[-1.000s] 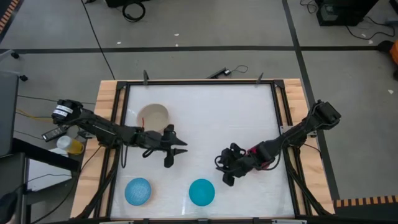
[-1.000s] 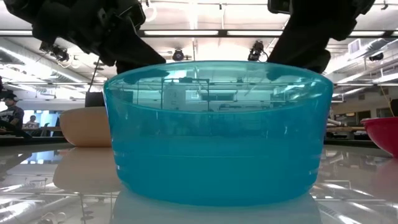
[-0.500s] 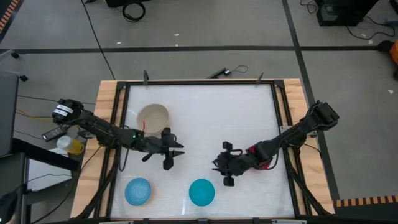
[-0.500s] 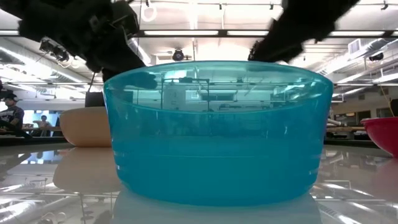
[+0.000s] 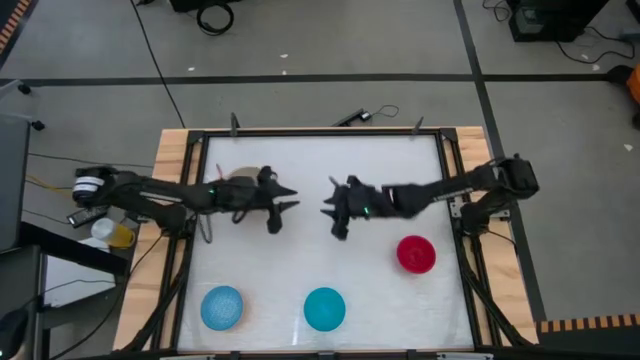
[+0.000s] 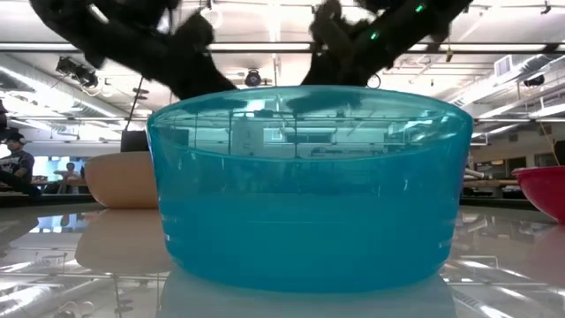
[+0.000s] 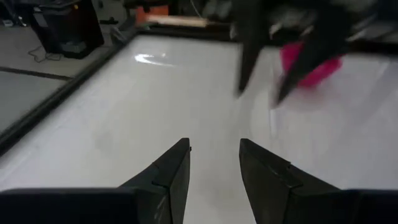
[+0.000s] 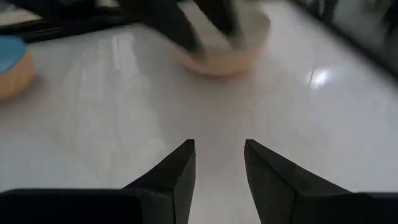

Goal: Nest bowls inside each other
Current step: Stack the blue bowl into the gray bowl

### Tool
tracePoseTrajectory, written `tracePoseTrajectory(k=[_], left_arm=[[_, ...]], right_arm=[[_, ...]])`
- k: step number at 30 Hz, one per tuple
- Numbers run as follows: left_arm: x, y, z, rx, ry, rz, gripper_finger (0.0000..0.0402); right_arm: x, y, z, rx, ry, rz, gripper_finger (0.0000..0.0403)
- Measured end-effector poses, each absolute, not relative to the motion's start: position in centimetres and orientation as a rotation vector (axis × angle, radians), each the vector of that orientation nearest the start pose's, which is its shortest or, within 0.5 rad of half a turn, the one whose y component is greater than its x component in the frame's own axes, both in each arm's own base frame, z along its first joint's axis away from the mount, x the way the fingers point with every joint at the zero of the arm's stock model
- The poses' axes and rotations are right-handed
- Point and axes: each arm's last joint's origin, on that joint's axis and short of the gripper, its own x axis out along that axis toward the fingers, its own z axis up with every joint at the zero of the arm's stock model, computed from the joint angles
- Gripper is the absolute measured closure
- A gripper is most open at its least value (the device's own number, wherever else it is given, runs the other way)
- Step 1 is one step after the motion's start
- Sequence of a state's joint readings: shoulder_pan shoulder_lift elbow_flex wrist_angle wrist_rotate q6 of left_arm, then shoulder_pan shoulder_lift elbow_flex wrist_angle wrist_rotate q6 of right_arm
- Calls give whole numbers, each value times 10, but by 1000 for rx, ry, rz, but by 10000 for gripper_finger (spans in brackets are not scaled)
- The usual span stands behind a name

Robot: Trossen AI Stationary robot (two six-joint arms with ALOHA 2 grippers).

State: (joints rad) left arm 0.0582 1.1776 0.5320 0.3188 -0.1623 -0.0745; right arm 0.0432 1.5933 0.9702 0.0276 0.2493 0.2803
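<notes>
My left gripper [image 5: 287, 206] and my right gripper [image 5: 329, 210] hang open above the middle of the table, tips toward each other, nothing between the fingers [image 7: 214, 146] [image 8: 219, 146]. A peach bowl with a cream inside [image 5: 240, 178] sits on its base at the far left, partly under my left arm; the right wrist view shows it too [image 8: 221, 55]. The red bowl [image 5: 416, 253] stands upright at the right. The light blue bowl [image 5: 222, 307] and the teal bowl [image 5: 324, 309] stand near the front edge. In the low view the teal bowl [image 6: 309, 185] fills the picture.
A raised dark frame [image 5: 196, 230] and wooden side strips border the white table. Bare table lies between the two grippers and the front bowls. In the low view the peach bowl [image 6: 124, 181] and the red bowl [image 6: 543, 190] flank the teal one.
Both grippers have swung toward the table's far edge, rising a little and staying open. My right gripper has moved away from the red bowl, which stays on the table and now shows whole. My left arm now reaches across the peach bowl.
</notes>
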Motion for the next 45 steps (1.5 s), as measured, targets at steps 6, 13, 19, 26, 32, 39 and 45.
tracePoseTrajectory(k=[6, 13, 19, 26, 32, 39, 45], left_arm=[[189, 11, 256, -269, 247, 228, 260], [161, -7, 252, -317, 394, 126, 260], [166, -18, 244, -316, 475, 56, 260], [180, -7, 229, -505, 522, 263, 260], [194, 5, 214, -607, 574, 337, 260], [199, -1, 209, -632, 670, 133, 260], [188, -9, 207, -734, 767, 118, 260]], right_arm=[[347, 1, 253, 367, 632, -322, 259], [334, 16, 278, 530, 824, -549, 259], [299, 24, 284, 732, 1064, -858, 259], [256, 35, 278, 716, 1510, -1001, 259], [242, 49, 268, 726, 1529, -881, 260], [282, 60, 255, 941, 1139, -387, 266], [325, 70, 220, 930, 1239, -215, 267]])
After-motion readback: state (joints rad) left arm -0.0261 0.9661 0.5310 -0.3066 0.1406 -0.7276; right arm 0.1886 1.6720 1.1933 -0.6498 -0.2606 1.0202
